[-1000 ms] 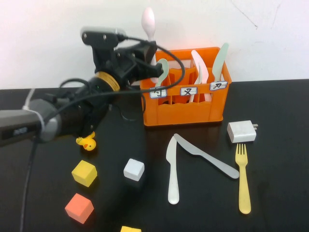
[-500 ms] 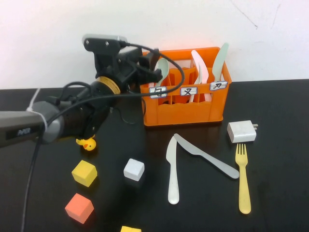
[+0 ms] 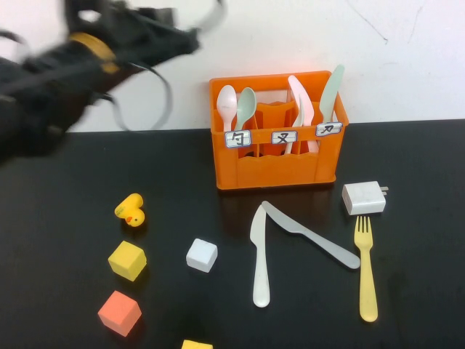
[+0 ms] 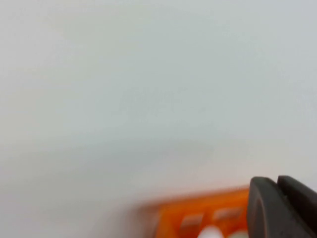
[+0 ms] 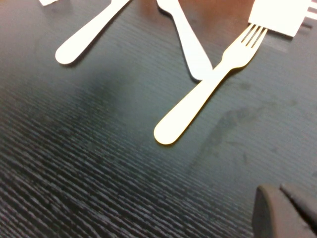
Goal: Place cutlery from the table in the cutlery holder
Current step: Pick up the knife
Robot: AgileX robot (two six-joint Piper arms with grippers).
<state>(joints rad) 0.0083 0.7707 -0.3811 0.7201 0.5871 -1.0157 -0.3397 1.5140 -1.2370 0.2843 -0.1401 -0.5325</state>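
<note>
High view, ribbed orange cutlery holder (image 3: 278,156), matte table (image 3: 65,182)

Cutlery (image 3: 259,256) and crate (image 3: 276,169) on table (image 3: 65,189)

lab bench; black table (image 3: 65,291); robot arm (image 3: 65,65)

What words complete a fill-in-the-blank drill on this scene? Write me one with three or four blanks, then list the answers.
1. The pale pink plastic spoon stands in the orange plastic cutlery holder beside a pale ____ spoon.
2. The yellow plastic fork lies on the black table with its tines towards the white ____ block.
3. The left gripper, raised clear to the holder's left, is ____.
4. The shut right gripper hovers near the yellow fork's ____ end.

Missing words: green; charger; shut; handle
</note>
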